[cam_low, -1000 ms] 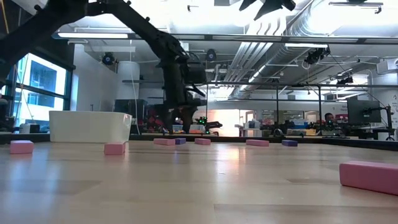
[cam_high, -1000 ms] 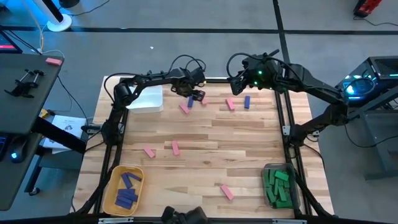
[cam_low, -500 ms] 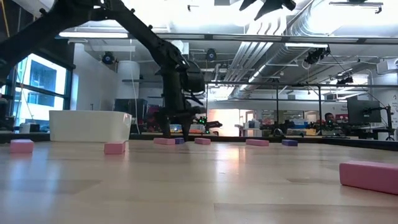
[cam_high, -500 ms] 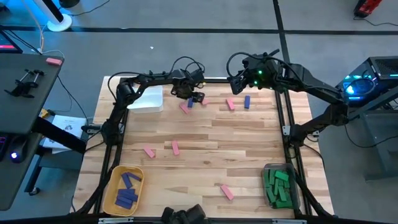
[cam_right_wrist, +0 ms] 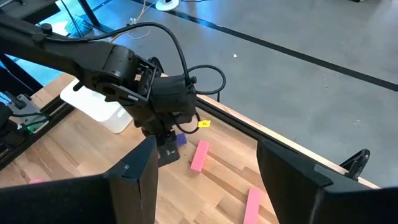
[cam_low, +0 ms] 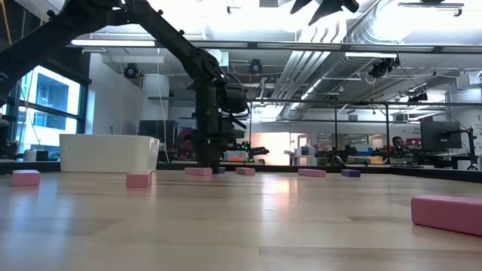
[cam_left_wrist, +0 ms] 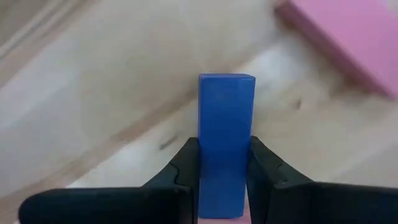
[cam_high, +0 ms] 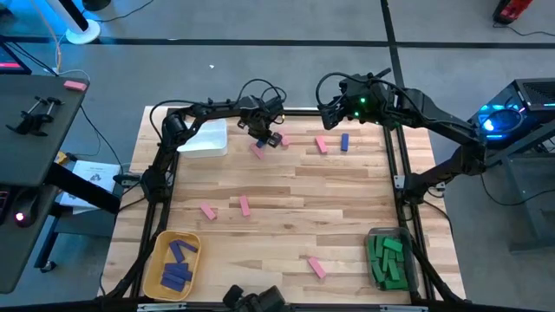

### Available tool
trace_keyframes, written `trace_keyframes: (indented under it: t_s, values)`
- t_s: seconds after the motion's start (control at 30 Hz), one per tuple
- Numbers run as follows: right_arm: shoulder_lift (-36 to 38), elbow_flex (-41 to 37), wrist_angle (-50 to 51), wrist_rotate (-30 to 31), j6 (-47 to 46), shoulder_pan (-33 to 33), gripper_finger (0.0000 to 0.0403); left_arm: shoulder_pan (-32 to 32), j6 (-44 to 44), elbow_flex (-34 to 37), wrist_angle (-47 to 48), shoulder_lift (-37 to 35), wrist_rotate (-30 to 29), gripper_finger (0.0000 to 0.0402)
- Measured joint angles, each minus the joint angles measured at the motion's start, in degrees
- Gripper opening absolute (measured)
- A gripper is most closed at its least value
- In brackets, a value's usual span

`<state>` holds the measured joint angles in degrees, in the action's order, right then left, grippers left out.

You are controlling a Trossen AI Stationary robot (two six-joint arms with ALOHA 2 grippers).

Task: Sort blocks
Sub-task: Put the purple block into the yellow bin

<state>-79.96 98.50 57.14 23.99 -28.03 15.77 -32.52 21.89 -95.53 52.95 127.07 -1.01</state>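
Observation:
My left gripper (cam_high: 264, 139) stands at the table's far side, pointing down, shut on a blue block (cam_left_wrist: 226, 143). A pink block (cam_left_wrist: 348, 37) lies just beside it, and another pink block (cam_high: 257, 151) lies close by. More blocks lie loose on the table: pink ones (cam_high: 322, 145), (cam_high: 208, 211), (cam_high: 244, 205), (cam_high: 316, 267) and a blue one (cam_high: 344, 141). My right gripper (cam_right_wrist: 208, 186) hangs open, high above the far right of the table, holding nothing. My left gripper pinches the blue block's two long sides (cam_left_wrist: 205, 162) between its two fingers (cam_left_wrist: 186, 168), near one end. The fingers come from above, pointing down, across the block. In the low view the gripper stands down at the tabletop, so the block seems to lie on the wood.
A white bin (cam_high: 205, 139) stands just left of my left gripper. A yellow bin (cam_high: 161, 260) with blue blocks sits at the near left corner, and a clear bin (cam_high: 375, 236) with green blocks at the near right. The middle of the table is bare wood.
My left gripper has sunk to the tabletop, rolled about its pointing line, and shut its fingers on the blue block. The right arm has kept still.

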Motion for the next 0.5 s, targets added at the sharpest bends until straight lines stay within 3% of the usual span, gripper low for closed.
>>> trace_keyframes:
  t_s: [0.13, 0.33, 0.5]
  values:
    - [0.00, 0.00, -0.02, 0.00, 0.00, 0.00, 0.0206, -0.24, -4.42, 0.35, 1.50, -2.97, -0.41, 0.0050]
    - [0.00, 0.00, -0.82, -0.59, 0.00, 0.01, 0.0206, 0.04, -15.74, 0.24, 0.12, -13.91, -1.64, 0.0050]
    - [-0.85, 0.01, -4.29, -11.04, -1.60, 1.69, 0.0206, 4.92, -25.05, 0.13, -4.32, -24.41, -4.98, 0.0050]
